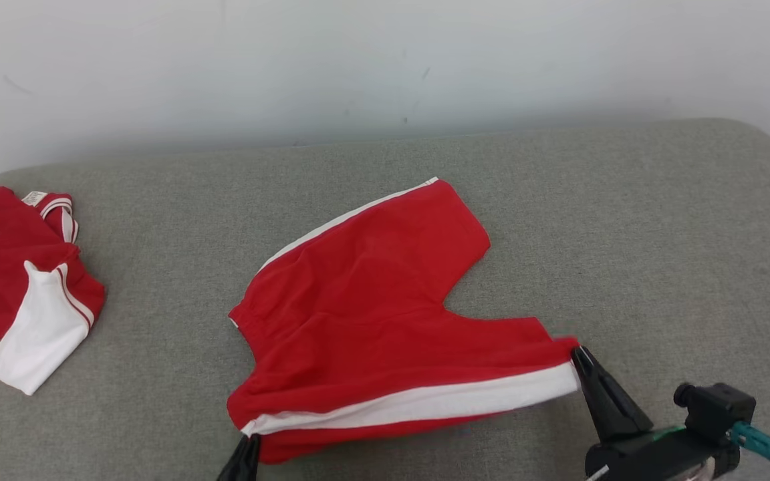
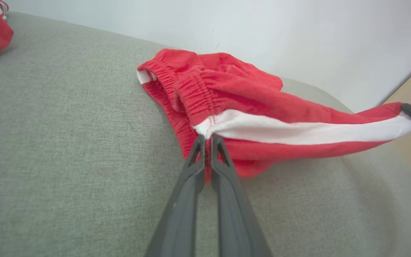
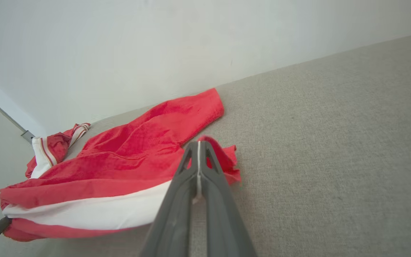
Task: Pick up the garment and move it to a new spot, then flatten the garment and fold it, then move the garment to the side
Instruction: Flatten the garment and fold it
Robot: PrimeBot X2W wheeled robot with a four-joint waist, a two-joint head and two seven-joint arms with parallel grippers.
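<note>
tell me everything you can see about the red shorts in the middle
The red shorts look like soft knit fabric, with a white side stripe and a gathered elastic waistband. They lie spread and slightly rumpled on the grey cushion, with one leg towards the wall. The near striped edge is stretched taut between the left gripper, shut on the waistband corner, and the right gripper, shut on the leg hem.

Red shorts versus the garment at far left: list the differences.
The red shorts lie spread out centrally; the left garment is crumpled. The left end effector and right end effector pinch the shorts' striped edge; the left garment lies untouched. Both are red with white trim.
</note>
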